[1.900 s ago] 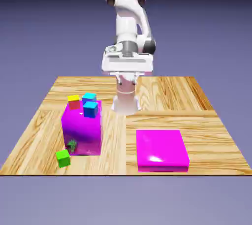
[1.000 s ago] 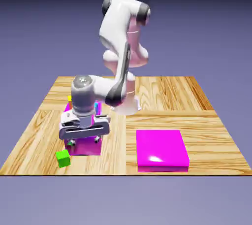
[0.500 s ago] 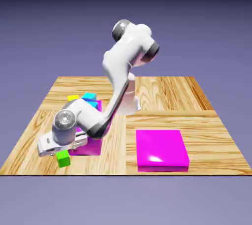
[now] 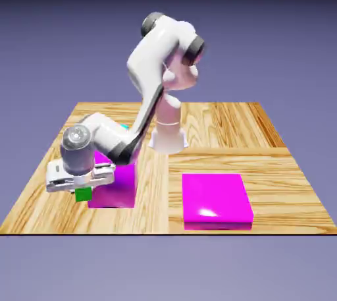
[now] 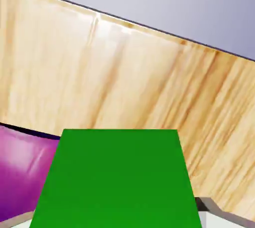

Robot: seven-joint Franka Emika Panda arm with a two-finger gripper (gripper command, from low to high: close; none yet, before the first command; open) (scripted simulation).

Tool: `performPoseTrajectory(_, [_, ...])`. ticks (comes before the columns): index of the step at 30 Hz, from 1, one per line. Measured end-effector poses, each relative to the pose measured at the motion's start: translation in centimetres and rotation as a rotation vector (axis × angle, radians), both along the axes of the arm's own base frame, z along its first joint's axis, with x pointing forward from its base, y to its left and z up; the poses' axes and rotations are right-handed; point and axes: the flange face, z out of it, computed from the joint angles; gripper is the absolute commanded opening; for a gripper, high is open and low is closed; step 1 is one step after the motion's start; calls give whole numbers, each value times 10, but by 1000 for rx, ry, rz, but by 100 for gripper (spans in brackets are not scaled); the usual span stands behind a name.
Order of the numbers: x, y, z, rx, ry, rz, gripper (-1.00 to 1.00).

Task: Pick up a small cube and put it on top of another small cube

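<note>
My two-finger gripper (image 4: 83, 191) is closed on the small, plain bright green cube (image 4: 83, 194), with one finger to each side of it. In the exterior view I have it low at the exterior view's left, just beneath my white hand, which hides its upper part. The cube shows higher in that view than it did half a second ago, so I have it up from its place on the wooden table (image 4: 155, 194) with its pale, striped grain.

From my hand the cube looms large at the bottom of the picture, one green face filling the space between my two grey fingertips (image 5: 215, 218), of which only small parts show at the lower corners. Past it I see the wood grain and the table's edge, slanting down to the right, and a glossy magenta surface at the lower left.

In the exterior view the tall, glossy magenta block (image 4: 115, 186) stands near the cube, toward the exterior view's right of it, its top mostly covered by my smooth white arm (image 4: 150, 62). A bit of a cyan cube (image 4: 124, 126) peeks out behind my arm. The low, flat magenta block (image 4: 216, 195) lies well apart, at the exterior view's right
</note>
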Motion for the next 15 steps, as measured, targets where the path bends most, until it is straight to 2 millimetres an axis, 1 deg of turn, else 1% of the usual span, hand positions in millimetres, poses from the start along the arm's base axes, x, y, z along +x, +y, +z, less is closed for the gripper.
performPoseTrajectory(4, [-5,13,40,8,-54,-89,-100])
performPoseTrajectory(10, [-37,29,98,35,-55,-241,-100])
performPoseTrajectory(15, [-71,41,150,17,-58,-355,-100])
